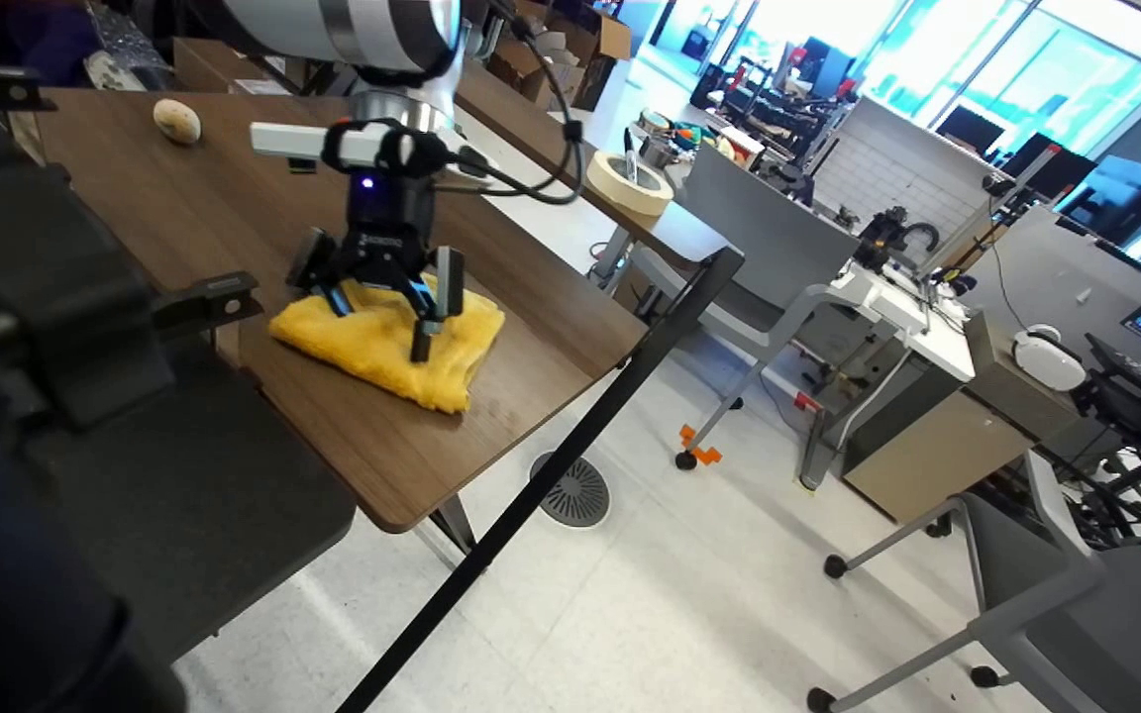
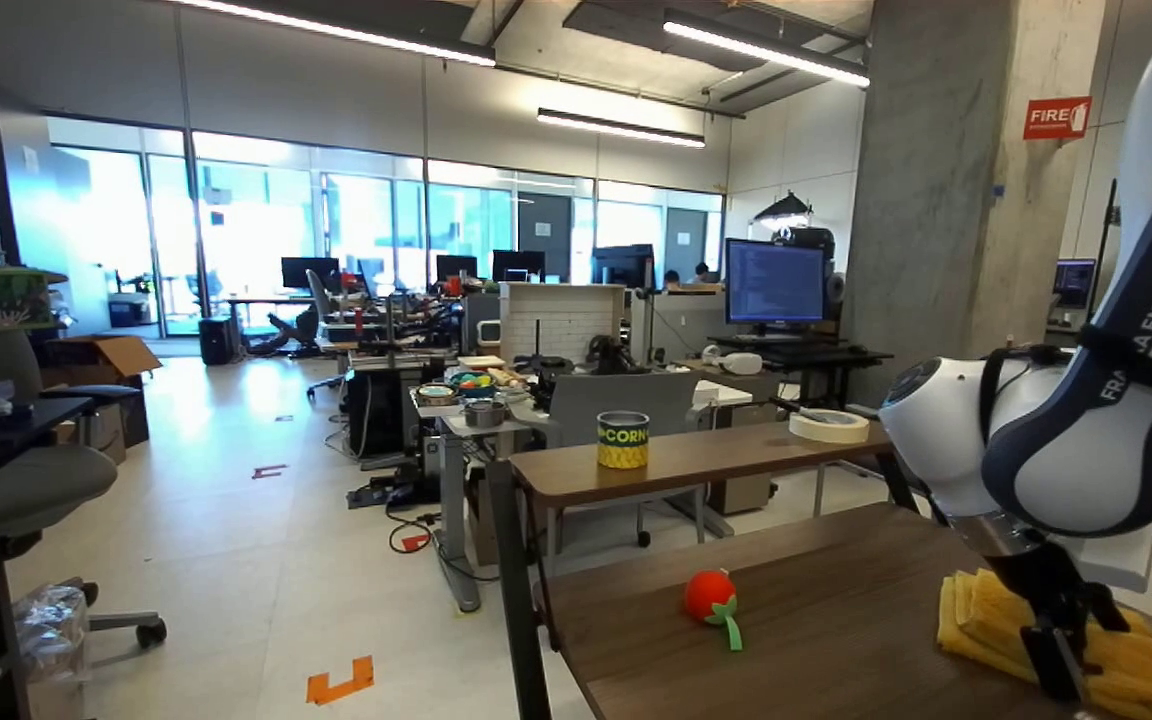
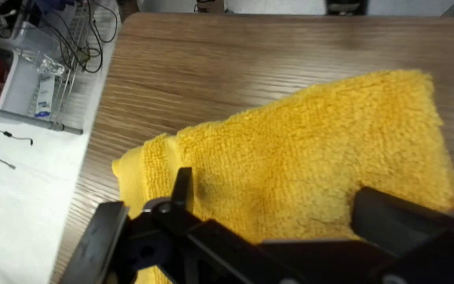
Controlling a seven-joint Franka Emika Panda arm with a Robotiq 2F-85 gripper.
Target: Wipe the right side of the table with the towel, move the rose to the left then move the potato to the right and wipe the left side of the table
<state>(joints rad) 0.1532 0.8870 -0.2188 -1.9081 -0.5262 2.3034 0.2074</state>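
A folded yellow towel (image 1: 363,352) lies on the brown table (image 1: 412,475) near its corner; it also shows in an exterior view (image 2: 986,610) and the wrist view (image 3: 309,138). My gripper (image 1: 377,322) points down over the towel, fingers spread wide; it also shows in an exterior view (image 2: 1081,645). In the wrist view the fingertips (image 3: 273,199) are at the towel's top surface, with towel between them but not pinched. A red ball-like rose (image 2: 709,597) with green leaves and stem lies on the table. A beige, egg-shaped potato (image 1: 177,121) lies near the table's far end.
A raised brown shelf (image 2: 716,455) runs along one table side. It bears a corn can (image 2: 623,440) and a tape roll (image 2: 829,426), also seen in an exterior view (image 1: 620,188). A black bar (image 1: 551,465) stands by the table end. A dark seat (image 1: 234,515) is beside the table.
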